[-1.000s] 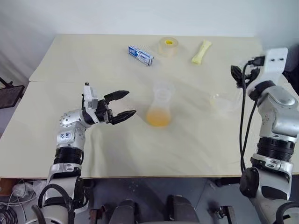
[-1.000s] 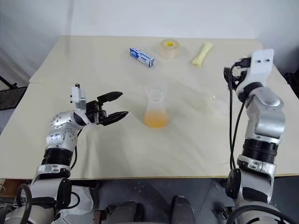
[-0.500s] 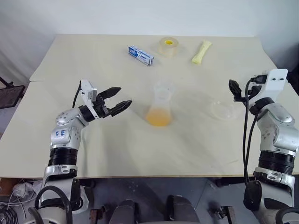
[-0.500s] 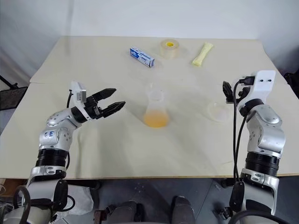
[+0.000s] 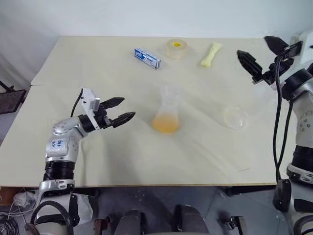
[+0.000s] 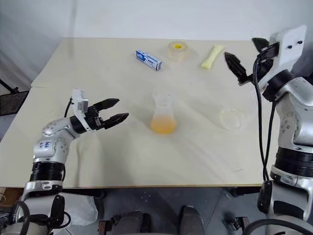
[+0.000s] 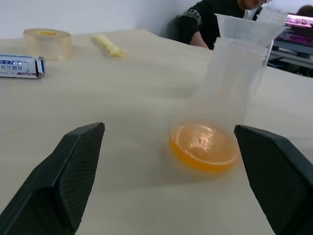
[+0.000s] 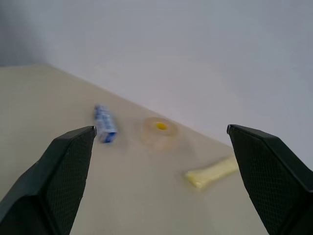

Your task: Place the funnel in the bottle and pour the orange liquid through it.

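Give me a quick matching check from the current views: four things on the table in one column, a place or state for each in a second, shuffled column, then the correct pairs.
Things:
1. bottle
2. clear bowl
3. tape roll
4. blue-and-white packet

Places or states:
A. empty, on the table's right side
B. at the far edge, with a yellow core
C. mid-table, orange liquid in its base
D. lying flat, just left of the tape roll

Pairs: 1-C, 2-A, 3-B, 4-D

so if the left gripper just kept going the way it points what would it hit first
Probably the bottle holding the orange liquid: it sits between the open jaws of the left gripper in the wrist view, with bare table before it.
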Controlling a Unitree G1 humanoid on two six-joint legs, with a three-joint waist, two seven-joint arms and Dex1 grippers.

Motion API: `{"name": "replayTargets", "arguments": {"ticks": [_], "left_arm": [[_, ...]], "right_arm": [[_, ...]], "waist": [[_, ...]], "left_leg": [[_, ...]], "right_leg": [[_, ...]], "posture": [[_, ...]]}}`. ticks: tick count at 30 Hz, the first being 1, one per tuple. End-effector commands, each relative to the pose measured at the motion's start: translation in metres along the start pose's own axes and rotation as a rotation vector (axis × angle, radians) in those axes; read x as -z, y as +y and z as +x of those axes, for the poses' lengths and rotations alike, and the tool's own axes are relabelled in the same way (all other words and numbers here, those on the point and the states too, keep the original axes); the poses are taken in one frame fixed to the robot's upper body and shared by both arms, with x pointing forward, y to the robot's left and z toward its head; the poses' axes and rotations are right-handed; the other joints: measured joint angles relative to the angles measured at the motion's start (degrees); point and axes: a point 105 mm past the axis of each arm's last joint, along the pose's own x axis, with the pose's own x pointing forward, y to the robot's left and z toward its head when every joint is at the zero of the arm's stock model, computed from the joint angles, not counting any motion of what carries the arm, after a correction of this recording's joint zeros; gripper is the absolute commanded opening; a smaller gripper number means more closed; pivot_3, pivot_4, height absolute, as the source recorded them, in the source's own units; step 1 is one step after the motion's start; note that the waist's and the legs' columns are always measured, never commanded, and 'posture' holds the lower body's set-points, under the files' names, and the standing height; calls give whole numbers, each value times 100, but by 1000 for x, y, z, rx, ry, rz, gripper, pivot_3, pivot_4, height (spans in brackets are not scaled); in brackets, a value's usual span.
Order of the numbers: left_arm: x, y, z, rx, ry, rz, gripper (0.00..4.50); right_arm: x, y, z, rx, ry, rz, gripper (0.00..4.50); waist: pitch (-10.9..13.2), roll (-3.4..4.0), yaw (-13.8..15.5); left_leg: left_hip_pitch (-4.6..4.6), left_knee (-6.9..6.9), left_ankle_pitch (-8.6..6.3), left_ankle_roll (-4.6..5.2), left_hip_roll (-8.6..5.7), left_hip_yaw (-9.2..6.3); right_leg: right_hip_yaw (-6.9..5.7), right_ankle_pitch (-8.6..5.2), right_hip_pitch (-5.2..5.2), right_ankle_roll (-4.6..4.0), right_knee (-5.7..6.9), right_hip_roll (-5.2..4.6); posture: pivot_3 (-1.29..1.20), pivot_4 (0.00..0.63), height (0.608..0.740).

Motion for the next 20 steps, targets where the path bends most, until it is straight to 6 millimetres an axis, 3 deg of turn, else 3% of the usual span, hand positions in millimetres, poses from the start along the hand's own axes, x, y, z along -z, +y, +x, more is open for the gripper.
{"name": "replayTargets", "arguments": {"ticks": [1,4,8,14,20], "left_arm": [[-5,-3,-15,39,8,57,4500],[0,-7,-27,67,37,58,4500],[12,-15,-44,93,82,38,4500],[22,-17,-59,94,109,28,4500],[16,-13,-60,60,58,43,4500]], "right_arm": [[-8,11,-10,-69,-13,-43,4480],[-2,35,-26,-193,21,-35,4480],[31,82,-73,-455,197,44,4480],[73,76,-110,-440,378,75,4480],[94,79,-131,-409,423,118,4480]], "waist": [[0,-1,21],[1,-1,59],[0,-2,159],[2,-5,249],[2,-5,288]], "left_leg": [[0,1,0,0,0,0],[-1,0,0,0,0,0],[-3,-2,0,0,2,1],[8,15,0,6,1,23],[17,13,0,6,3,21]], "right_leg": [[1,0,0,0,0,-2],[0,0,-1,0,-1,-2],[-1,0,3,0,-15,0],[6,0,30,0,-44,-2],[5,0,37,0,-45,-1]], "posture": [[0,150,740],[0,150,740],[0,150,740],[0,150,740],[0,150,740]]}}
